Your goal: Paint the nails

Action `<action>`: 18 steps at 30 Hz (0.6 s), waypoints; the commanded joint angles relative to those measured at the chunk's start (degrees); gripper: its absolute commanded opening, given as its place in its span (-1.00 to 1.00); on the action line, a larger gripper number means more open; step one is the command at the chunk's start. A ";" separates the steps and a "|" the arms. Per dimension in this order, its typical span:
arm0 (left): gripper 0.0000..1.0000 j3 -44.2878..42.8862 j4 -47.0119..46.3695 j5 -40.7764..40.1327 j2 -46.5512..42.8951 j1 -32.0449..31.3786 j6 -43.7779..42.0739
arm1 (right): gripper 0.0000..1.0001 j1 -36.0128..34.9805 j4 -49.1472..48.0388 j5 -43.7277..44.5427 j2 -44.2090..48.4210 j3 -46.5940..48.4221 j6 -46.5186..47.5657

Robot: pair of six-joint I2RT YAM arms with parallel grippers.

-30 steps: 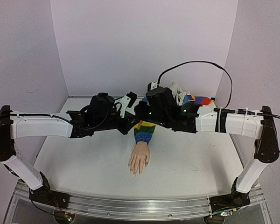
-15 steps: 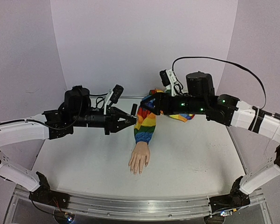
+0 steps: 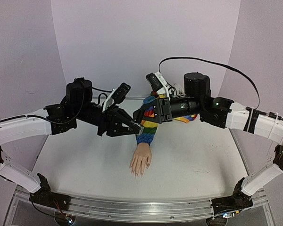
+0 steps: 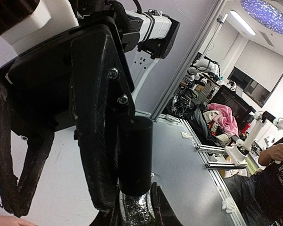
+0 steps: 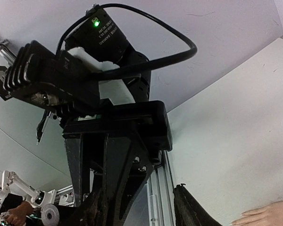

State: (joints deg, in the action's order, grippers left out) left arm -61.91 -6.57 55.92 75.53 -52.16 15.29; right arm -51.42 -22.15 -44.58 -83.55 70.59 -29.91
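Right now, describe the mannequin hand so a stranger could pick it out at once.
Start at the white table. Near its middle lies a pale mannequin hand, fingers pointing toward the near edge. It is the only skin-toned thing there, and a rainbow-striped sleeve runs back from its wrist.

One mannequin hand point(image 3: 141, 162), one rainbow-striped sleeve point(image 3: 146, 132), one black-capped bottle point(image 4: 134, 157), two arms point(image 3: 23, 129) point(image 3: 254, 123).

White bench point(image 3: 85, 165), enclosed by pale walls. A mannequin hand point(image 3: 141, 162) lies palm down at its centre, nails point(image 3: 137, 173) pointing toward the near metal rail point(image 3: 132, 207). Beyond the hand, its rainbow-striped sleeve point(image 3: 146, 133) extends toward the far wall.
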 commanded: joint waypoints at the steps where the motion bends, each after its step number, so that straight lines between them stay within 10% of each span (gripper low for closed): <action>1: -1.00 -2.18 -1.87 1.09 0.10 0.38 0.98 | 0.09 -0.48 -6.29 0.79 3.24 0.31 -0.33; 7: -1.00 1.43 -1.87 -8.57 -2.72 0.39 -0.71 | 0.54 -0.02 4.49 20.10 11.57 -3.01 7.21; 18: -1.00 -0.87 -1.91 -6.81 0.15 0.39 -0.64 | 0.32 -0.09 -1.24 -0.39 3.54 1.92 3.06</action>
State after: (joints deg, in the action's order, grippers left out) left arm -59.77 -6.15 48.01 74.63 -51.94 14.90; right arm -51.35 -18.70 -38.06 -77.14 70.06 -24.88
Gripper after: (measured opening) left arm 0.167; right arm 0.717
